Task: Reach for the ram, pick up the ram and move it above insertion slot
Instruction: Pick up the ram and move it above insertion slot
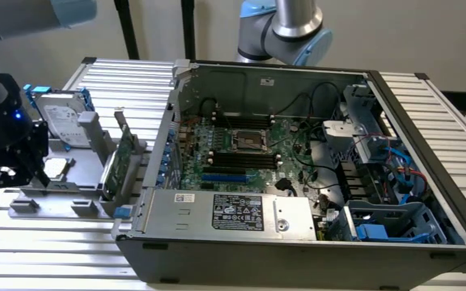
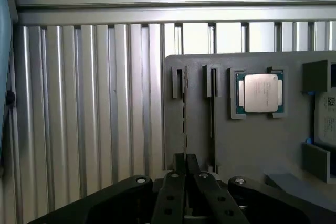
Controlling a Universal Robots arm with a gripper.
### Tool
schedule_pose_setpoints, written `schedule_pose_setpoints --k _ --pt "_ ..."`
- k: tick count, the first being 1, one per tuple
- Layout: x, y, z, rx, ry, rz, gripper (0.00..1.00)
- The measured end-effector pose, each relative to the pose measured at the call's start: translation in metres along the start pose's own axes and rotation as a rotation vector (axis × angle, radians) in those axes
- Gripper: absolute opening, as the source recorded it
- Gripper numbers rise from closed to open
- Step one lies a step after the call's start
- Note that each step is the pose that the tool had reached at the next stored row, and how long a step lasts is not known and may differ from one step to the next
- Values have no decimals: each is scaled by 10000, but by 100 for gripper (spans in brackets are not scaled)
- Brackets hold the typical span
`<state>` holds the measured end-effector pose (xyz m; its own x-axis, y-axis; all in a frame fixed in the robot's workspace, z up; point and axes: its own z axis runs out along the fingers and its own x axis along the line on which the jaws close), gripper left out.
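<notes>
The black gripper (image 2: 185,159) is pinched narrow on the end of the ram (image 2: 185,103), a thin board seen edge-on. The ram is held above a grooved, matte grey holder (image 2: 247,145) on the ribbed aluminium table (image 2: 79,108).

The table (image 2: 79,103) is ribbed, silvery metal with a soft sheen. The holder tray (image 2: 252,145) is matt grey plastic. The processor (image 2: 260,93) has a smooth, bright metal lid. The gripper (image 2: 185,161) is matt black. The ram (image 2: 185,114), seen edge-on, is too thin to judge.

Dim, even light; soft glare streaks the ribbed table (image 2: 79,103).
</notes>
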<state>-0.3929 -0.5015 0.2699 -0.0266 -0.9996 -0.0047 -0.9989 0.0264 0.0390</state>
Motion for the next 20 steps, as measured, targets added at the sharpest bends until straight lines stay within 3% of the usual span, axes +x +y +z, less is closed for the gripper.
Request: schedule_pose_setpoints --k 9,20 --pt "-6 -153 -417 -6 2 0 13" --pt "-18 -484 -930 -9 -6 -11 13"
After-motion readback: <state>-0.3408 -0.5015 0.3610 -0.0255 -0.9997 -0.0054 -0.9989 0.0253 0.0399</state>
